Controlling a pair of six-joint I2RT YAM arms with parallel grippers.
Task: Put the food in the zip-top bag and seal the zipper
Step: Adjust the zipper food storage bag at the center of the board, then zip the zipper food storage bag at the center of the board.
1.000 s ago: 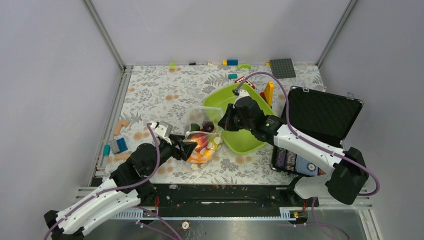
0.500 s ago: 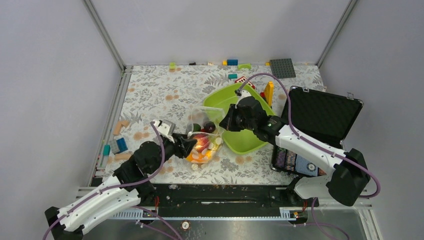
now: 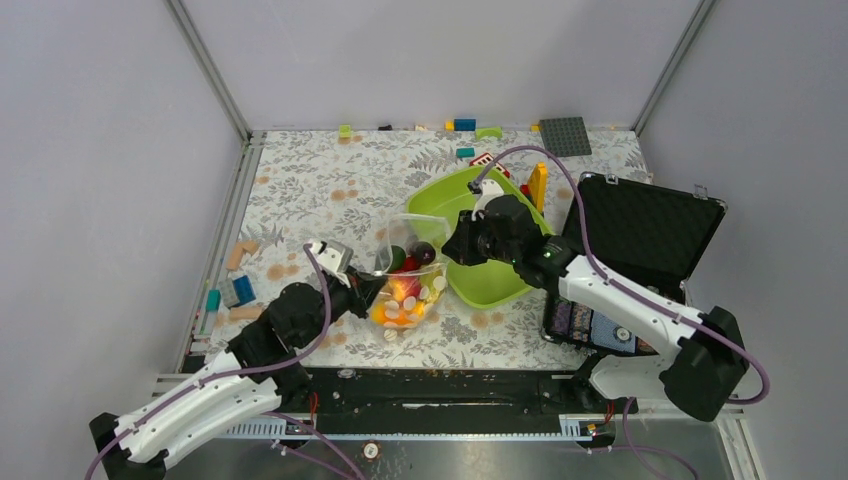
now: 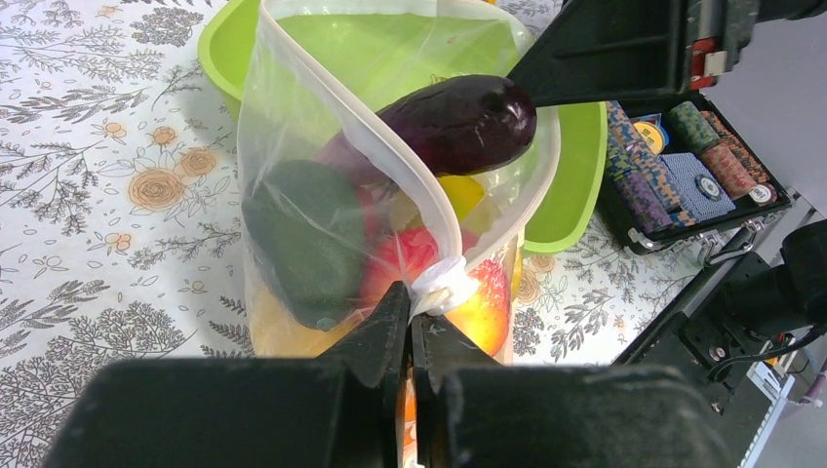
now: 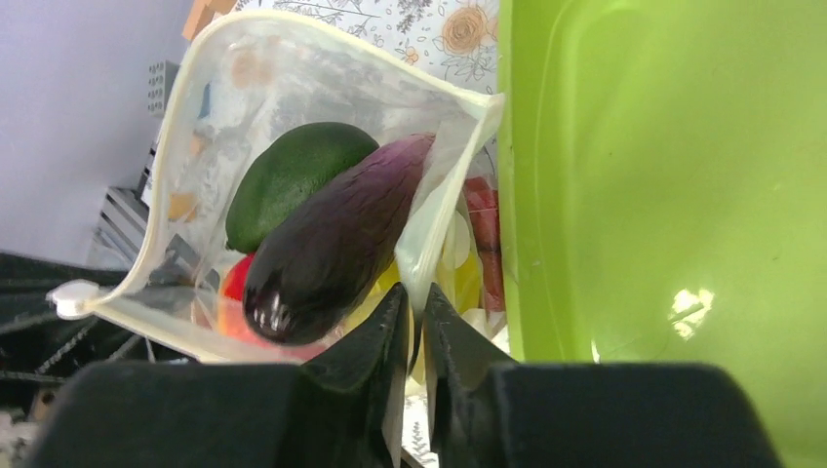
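Your left tool (image 4: 411, 310) is pinched shut on the whitish near end of the zipper (image 4: 410, 168); your right tool (image 5: 416, 304) is opening at the far mouth edge of the zip-top bag (image 3: 405, 285), beside the green tray (image 5: 663, 195). The bag stands on the worktop (image 3: 310, 190) with food (image 4: 410, 258) inside and the eggplant (image 4: 458, 122) poking out. The mouth gapes; sealing remains

Your bench (image 3: 310, 190) wears a cloth printed with grey leaves and orange roses. Behind it you have a plain pale grey back wall (image 3: 430, 60), with matching panels for the left wall (image 3: 90, 200) and the right wall (image 3: 770, 120). Two aluminium struts, the left strut (image 3: 208, 68) and the right strut (image 3: 676, 62), rise slanting from the bench's far corners where the panels meet. A metal track (image 3: 215, 260) runs along the bench's left edge. A black rail (image 3: 450, 390) crosses its near edge, with a dull steel sheet (image 3: 480, 455) below it. Your light is soft and even.
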